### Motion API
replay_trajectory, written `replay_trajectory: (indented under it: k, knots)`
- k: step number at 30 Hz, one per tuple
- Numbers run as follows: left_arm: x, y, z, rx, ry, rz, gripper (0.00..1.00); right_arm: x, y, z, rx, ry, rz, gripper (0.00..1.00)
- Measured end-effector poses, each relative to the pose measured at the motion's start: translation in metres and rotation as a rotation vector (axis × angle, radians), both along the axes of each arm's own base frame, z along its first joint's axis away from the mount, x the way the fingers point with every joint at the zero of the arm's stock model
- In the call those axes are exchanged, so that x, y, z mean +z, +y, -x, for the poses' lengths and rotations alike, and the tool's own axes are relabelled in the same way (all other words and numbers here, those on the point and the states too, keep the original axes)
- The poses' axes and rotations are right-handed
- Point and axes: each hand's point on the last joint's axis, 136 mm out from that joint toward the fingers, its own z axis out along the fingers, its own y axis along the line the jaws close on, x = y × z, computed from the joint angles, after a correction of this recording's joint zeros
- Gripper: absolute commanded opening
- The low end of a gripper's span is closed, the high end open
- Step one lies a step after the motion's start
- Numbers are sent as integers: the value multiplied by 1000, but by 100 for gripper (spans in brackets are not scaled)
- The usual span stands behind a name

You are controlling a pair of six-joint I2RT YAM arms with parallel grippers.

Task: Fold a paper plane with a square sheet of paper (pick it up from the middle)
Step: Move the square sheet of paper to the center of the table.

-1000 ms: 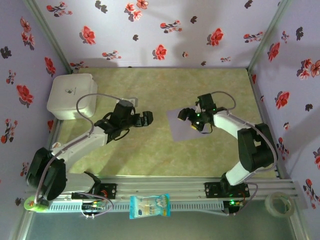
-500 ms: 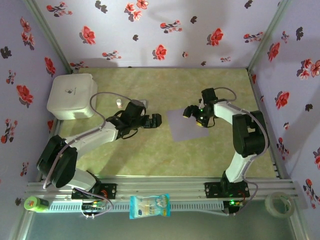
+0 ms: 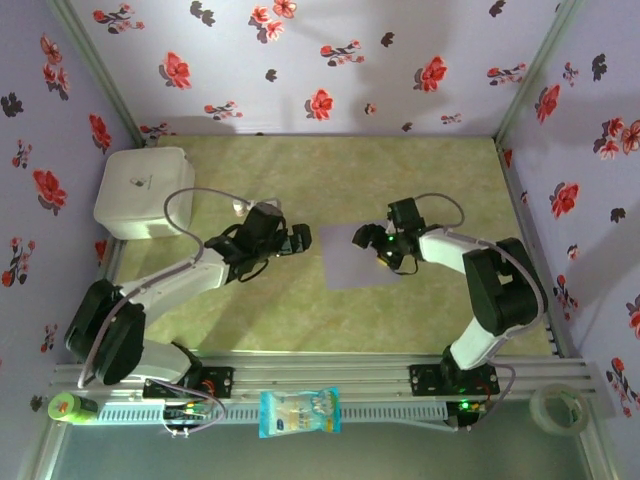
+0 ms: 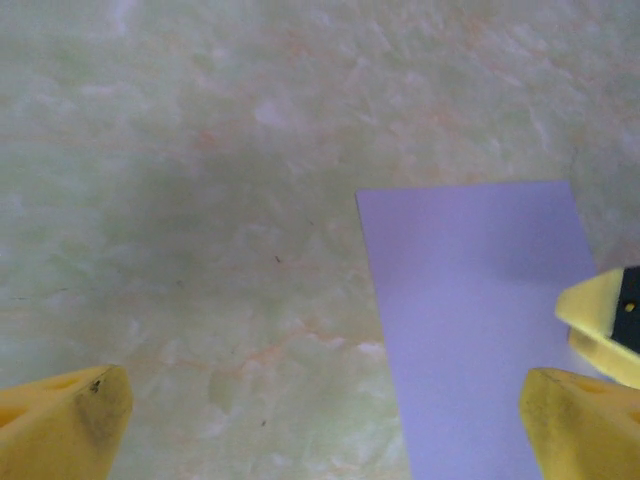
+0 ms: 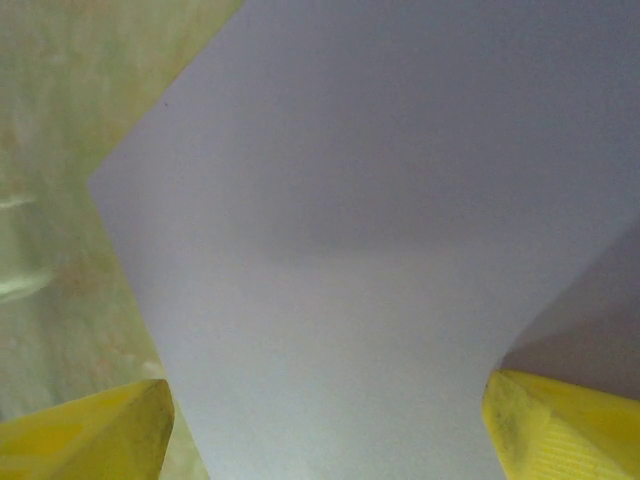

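Square sheet of thin pale-lilac paper (image 3: pixel 345 265): lies flat and unfolded on the green marbled table (image 3: pixel 300 310). Right hand (image 3: pixel 366 238): yellow fingers (image 5: pixel 90 430) spread wide over the sheet's far half, pinching nothing. Left hand (image 3: pixel 303 240): fingers fully spread just beside the sheet's left edge, holding nothing; white rounded plastic box (image 3: pixel 143 190) well left of the sheet.

1. Square sheet of paper (image 3: pixel 345 265): plain pale lilac.
2. Table (image 3: pixel 300 310) under the sheet: green-beige marbling.
3. Walls (image 3: pixel 300 60) behind the sheet: lilac with red and dark flowers.
4. Box (image 3: pixel 143 192) left of the sheet: white.
5. Packet (image 3: pixel 299 412) on the near side of the sheet: blue and white.
6. Right gripper (image 5: pixel 320 430) fingertips (image 5: pixel 95 430) over the sheet: yellow.
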Motion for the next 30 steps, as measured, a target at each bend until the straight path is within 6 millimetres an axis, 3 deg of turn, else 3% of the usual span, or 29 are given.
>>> replay_trajectory:
  k: [4,10,19,24,30]
  knots:
    - [9,18,3,37,-59,42,100,2,21,12,-39,-11,-32,83]
    - [-4,48,6,100,-54,84,100,5,50,25,-98,-8,-105,82]
    - [-4,36,10,38,-10,121,97,8,83,47,-91,34,-170,82]
    - [2,22,0,14,9,131,92,28,65,43,-121,-15,-123,84]
    - [-6,-10,-6,-43,91,84,85,71,9,20,-226,-133,-88,86]
